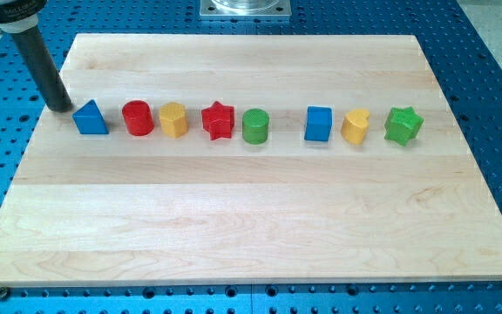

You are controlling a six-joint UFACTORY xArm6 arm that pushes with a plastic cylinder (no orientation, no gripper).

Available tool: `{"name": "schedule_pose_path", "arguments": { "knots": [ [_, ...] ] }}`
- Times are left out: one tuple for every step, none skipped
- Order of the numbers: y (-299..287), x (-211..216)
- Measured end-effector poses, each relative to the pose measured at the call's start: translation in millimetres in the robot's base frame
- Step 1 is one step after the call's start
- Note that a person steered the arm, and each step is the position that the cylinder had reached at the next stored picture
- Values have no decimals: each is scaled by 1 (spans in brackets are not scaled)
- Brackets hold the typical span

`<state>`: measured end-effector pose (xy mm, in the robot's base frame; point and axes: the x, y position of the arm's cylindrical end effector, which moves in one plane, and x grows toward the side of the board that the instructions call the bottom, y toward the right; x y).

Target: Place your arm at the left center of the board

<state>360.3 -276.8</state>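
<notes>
Dark rod leans top-left, my tip [61, 108] beside blue triangle [91, 118].

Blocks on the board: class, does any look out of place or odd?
Nothing stands out. Eight blocks sit in one row, from the blue triangle to the green star, with only a wider gap before the blue cube. My tip rests left of the triangle.

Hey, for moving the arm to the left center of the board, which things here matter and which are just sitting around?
Part of the job:
my tip, at the board's left edge, just left of the blue triangle
wooden board

Just lying about:
blue triangle
red cylinder
yellow hexagon
red star
green cylinder
blue cube
yellow heart
green star
</notes>
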Motion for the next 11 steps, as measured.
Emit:
{"name": "schedule_pose_path", "arguments": {
  "knots": [
    [0, 0],
    [0, 0],
    [0, 0],
    [0, 1],
    [0, -4],
    [0, -4],
    [-2, -4],
    [-6, 1],
    [-12, 6],
    [4, 88],
    [45, 47]
  ]
}}
